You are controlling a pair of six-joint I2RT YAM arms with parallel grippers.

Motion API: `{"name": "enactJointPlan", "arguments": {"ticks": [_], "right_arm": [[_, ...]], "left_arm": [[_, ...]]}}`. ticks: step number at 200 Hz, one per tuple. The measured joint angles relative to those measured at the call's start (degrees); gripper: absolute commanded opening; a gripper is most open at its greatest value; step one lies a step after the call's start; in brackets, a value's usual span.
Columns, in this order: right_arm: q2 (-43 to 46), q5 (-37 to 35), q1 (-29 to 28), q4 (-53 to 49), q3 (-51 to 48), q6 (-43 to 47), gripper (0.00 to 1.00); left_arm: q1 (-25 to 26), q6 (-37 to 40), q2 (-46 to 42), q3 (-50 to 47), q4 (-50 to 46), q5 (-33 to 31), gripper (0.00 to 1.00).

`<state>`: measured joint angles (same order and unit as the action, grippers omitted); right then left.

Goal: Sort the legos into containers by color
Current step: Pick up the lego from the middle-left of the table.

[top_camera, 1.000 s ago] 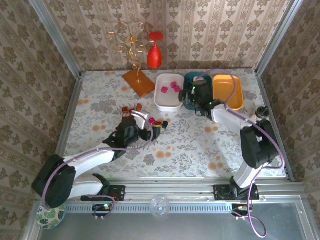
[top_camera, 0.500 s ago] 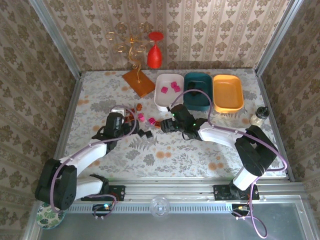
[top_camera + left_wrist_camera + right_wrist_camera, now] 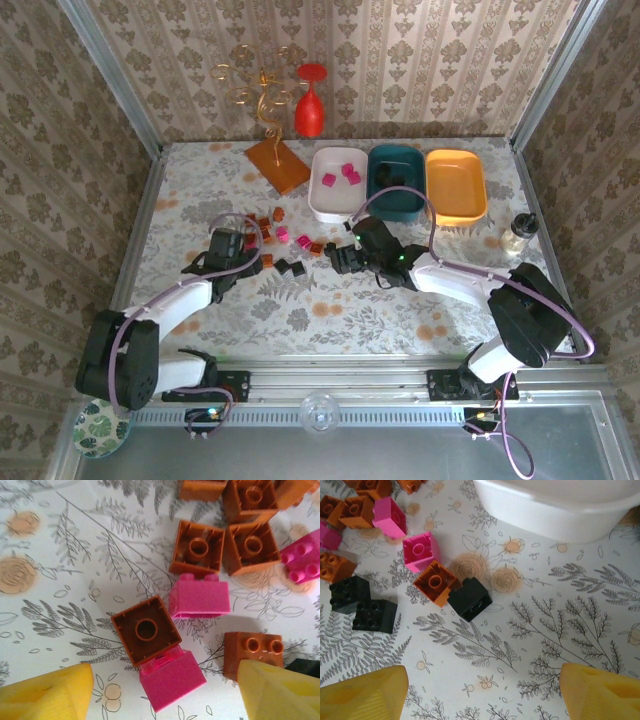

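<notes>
Progress: early stage, by my reading; two colours are started and the bulk of the sorting is left.
White shallow plastic tray [image 3: 322,207]: holds three magenta pink plastic blocks [image 3: 345,171] and no other colour.
Dark teal plastic tray [image 3: 405,152]: just beside the white tray on its right; the dark shapes inside are black blocks.
Orange-yellow plastic tray [image 3: 455,185]: beyond the teal one, farther right of the white tray; no block is visible in it.
Loose heap of small pink, black and brownish orange cubes [image 3: 283,240]: on the flower-printed table top [image 3: 340,300], near the white tray's front left corner, still unsorted.
Left gripper [image 3: 162,695]: over the side of the heap away from the white tray, jaws apart and gripping nothing; a pink cube [image 3: 172,677] lies between the yellow fingertips [image 3: 45,695], touched by neither, and sits against an upturned brown-orange cube [image 3: 146,630].
Right gripper [image 3: 482,692]: in front of the white tray, released, bare table between its pads; a black cube [image 3: 470,599] lies just ahead, touching an orange cube [image 3: 436,582].
Left to do: the loose pink cubes go to the white tray; black to the teal tray and orange probably to the orange-yellow tray, a guess from colour alone.
</notes>
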<state>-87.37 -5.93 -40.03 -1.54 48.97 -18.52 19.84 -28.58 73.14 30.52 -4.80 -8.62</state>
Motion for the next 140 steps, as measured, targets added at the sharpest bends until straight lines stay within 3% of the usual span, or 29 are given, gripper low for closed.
{"name": "enactJointPlan", "arguments": {"ticks": [57, 140], "right_arm": [[0.5, 0.0, 0.0, 0.1, -1.2, 0.2, 0.81], [0.7, 0.1, 0.0, 1.3, -1.2, 0.2, 0.81]], "left_arm": [[-0.1, -1.5, 9.0, 2.4, 0.5, 0.4, 0.66], [0.0, -1.7, 9.7, 2.9, 0.6, -2.9, 0.41]]}}
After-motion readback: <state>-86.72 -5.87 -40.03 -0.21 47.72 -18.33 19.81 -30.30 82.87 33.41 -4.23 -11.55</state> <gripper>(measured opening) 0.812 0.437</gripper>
